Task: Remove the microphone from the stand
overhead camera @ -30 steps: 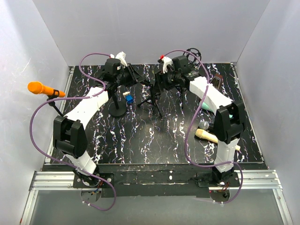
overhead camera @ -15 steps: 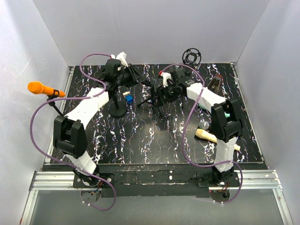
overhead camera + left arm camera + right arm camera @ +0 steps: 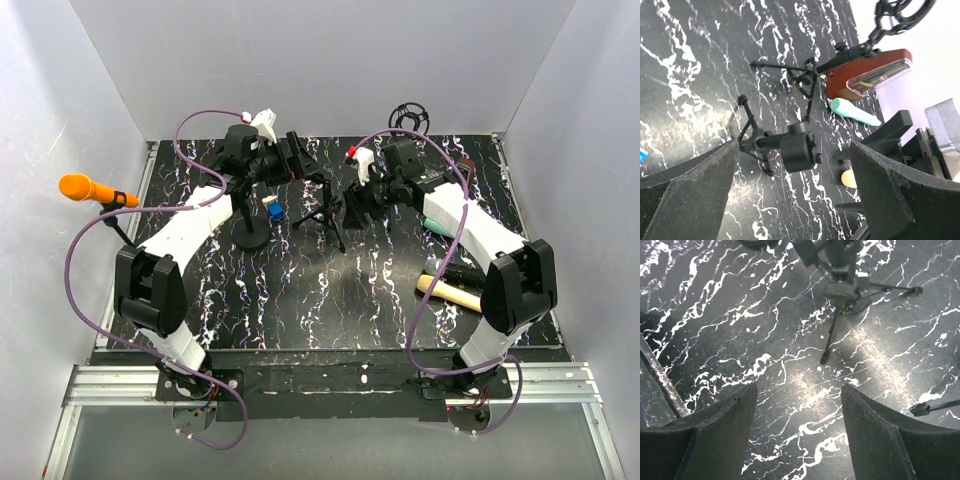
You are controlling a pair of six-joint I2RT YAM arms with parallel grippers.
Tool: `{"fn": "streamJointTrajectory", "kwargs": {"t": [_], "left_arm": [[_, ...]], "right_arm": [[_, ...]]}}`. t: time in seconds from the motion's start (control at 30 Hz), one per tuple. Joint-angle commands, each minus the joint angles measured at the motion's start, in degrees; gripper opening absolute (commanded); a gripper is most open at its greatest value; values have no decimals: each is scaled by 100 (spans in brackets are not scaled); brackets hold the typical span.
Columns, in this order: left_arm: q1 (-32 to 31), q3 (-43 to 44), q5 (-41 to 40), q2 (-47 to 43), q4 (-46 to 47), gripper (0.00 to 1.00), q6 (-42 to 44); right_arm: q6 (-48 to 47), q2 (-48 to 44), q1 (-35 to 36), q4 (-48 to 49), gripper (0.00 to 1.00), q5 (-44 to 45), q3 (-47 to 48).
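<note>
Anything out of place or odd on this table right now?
The raised orange microphone appears to jut beyond the table's left edge. A beige microphone and a mint one lie loose on the right side. Nothing looks spilled or broken.

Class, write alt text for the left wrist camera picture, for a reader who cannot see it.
A small black tripod sits on a black marbled table, framed between the wide-open fingers of the left hand, which holds nothing. Behind it lie a reddish-brown case and a pale green object, with a black ring mount at the top edge.
</note>
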Motion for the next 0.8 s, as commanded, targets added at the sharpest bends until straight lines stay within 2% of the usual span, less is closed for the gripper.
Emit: {"fn": "streamJointTrajectory", "kwargs": {"t": [0.0,0.17,0.33,0.6,0.7,0.77], "left_arm": [[6,540,289,-411,106,93,654],[128,856,385,-648,44,94,1156],[392,1015,614,-842,-35,93,1262],[542,980,649,-1106,-176,93,1508],[559,945,632,-1167,-202,93,1569],[577,901,606,-1194,-202,93,1569]], "right_arm": [[118,-74,-6,211,75,-445,291],[215,269,-6,430,75,-419,1311],[163,840,11,562,76,-384,2067],[-233,1526,20,457,74,-551,2429],[-268,1623,20,474,67,-630,2341],[-286,1693,37,448,54,-735,2324]]}}
